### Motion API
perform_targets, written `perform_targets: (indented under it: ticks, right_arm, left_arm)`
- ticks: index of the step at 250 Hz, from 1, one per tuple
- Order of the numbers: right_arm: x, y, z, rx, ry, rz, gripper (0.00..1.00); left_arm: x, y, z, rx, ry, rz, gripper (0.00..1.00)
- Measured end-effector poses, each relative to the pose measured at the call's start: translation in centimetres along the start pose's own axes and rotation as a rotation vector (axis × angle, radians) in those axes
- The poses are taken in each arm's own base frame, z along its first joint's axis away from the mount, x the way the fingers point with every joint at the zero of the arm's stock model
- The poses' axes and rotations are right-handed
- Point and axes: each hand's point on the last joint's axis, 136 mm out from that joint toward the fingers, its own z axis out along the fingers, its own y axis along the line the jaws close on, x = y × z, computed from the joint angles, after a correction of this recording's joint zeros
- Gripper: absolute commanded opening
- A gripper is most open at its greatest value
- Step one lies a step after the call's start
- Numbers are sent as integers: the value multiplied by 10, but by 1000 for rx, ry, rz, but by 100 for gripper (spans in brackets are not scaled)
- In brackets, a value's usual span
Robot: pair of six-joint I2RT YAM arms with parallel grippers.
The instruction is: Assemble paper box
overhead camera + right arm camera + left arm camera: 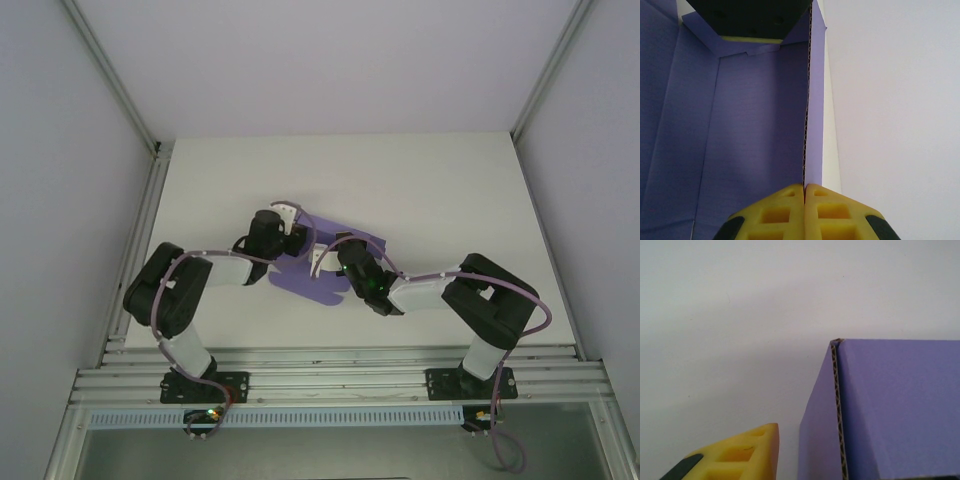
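Box (pixel 305 280) of purple card sits partly folded near the middle of the table (pixel 420 190), between the two arms. The right gripper (pixel 322 258) comes in from the right. In its wrist view its yellow fingers (pixel 775 210) are pressed together on the raised edge of one upright wall, whose corrugated edge runs straight down into the seam between them. To the left of that wall the box's inner floor (pixel 755 125) and a folded far flap show. A dark body at the far end of the box is probably the left gripper (pixel 755 15).

The left gripper (pixel 290 215) sits at the box's far left corner. Its wrist view has one yellow finger (pixel 740 452) just beside an upright box corner (pixel 837 405), apart from it. Its jaws are apart.
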Motion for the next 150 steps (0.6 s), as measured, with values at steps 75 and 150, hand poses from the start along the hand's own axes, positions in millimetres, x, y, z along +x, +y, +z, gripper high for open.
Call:
perform_targets:
  ticks: [75, 150]
  right_arm:
    - [1, -2, 1, 1, 8, 1, 0]
    - [11, -5, 3, 2, 39, 20, 0]
  left_arm:
    - [-3, -7, 13, -73, -43, 69, 0]
    - [-10, -8, 21, -313, -82, 170, 0]
